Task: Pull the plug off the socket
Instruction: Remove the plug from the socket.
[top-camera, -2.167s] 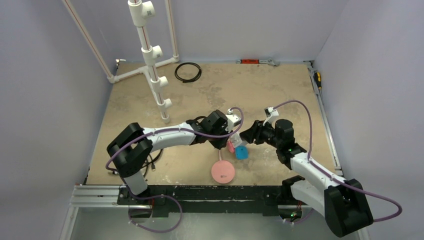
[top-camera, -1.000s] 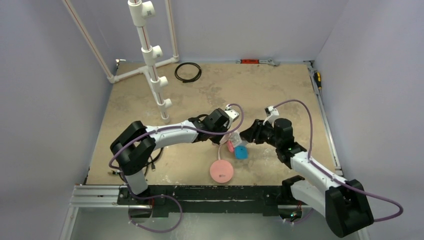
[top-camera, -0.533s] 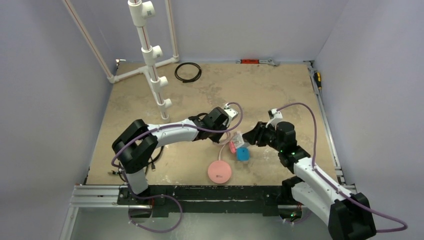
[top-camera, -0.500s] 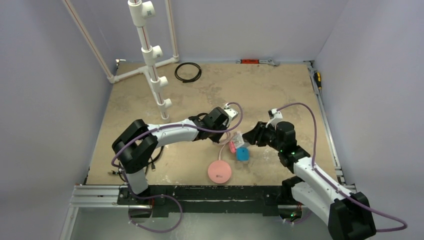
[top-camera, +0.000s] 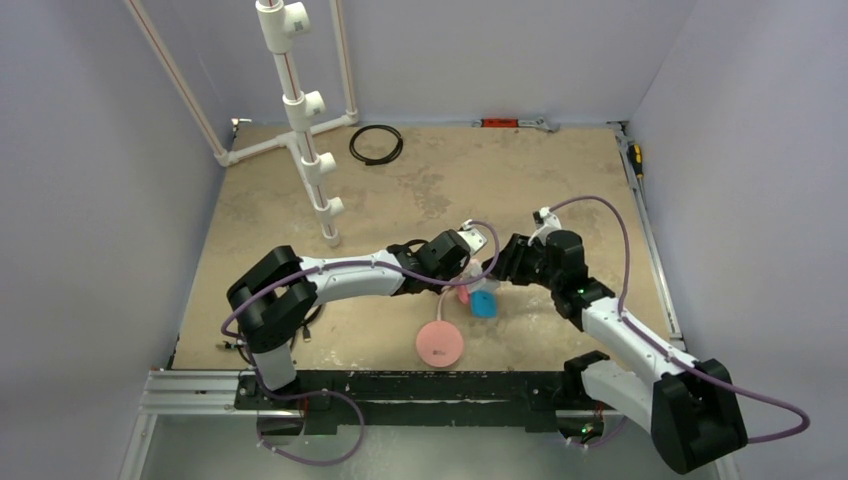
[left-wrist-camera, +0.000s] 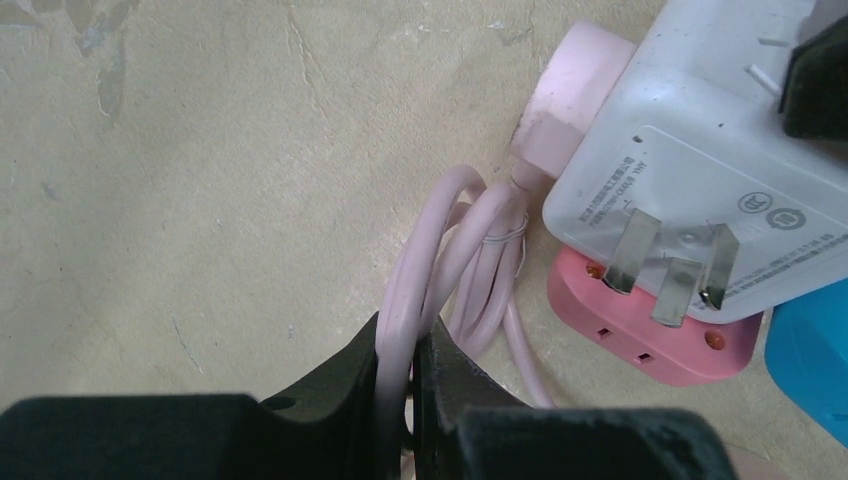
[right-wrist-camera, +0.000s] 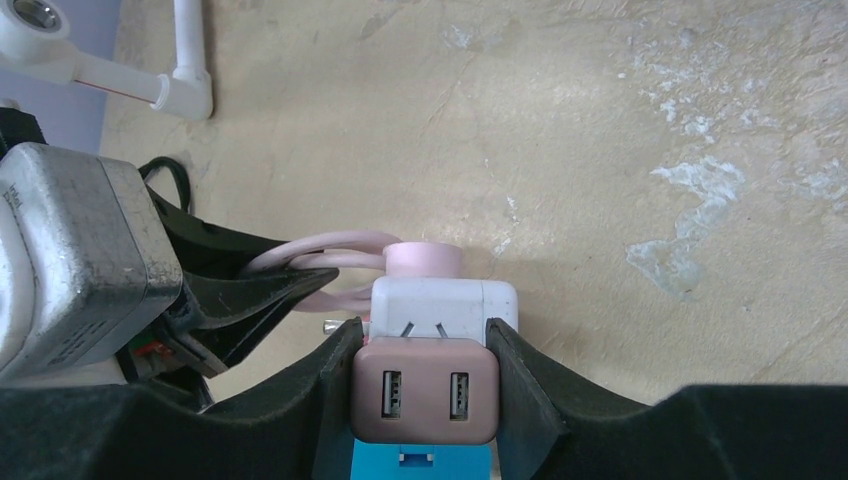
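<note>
The socket (right-wrist-camera: 445, 300) is a white cube with a brown-pink USB face and a blue block (right-wrist-camera: 420, 462) under it. A pink plug (right-wrist-camera: 423, 258) sits in its far face, with its pink cable (left-wrist-camera: 440, 255) looping off to the left. My right gripper (right-wrist-camera: 424, 345) is shut on the socket's two sides. My left gripper (left-wrist-camera: 413, 345) is shut on the pink cable a short way from the plug (left-wrist-camera: 575, 95). In the top view both grippers, the left (top-camera: 462, 272) and the right (top-camera: 490, 275), meet at the socket (top-camera: 478, 283). Metal prongs stick out of the socket (left-wrist-camera: 700, 190).
A flat round pink disc (top-camera: 440, 343) lies near the table's front edge, on the same cable. A pink adapter (left-wrist-camera: 640, 325) lies under the cube. A white pipe stand (top-camera: 300, 120) stands far left, with a black cable coil (top-camera: 376, 144) behind.
My left arm has moved only a little, keeping hold of the cable beside the socket. My right gripper has stayed on the socket. The pink disc has slid slightly left.
</note>
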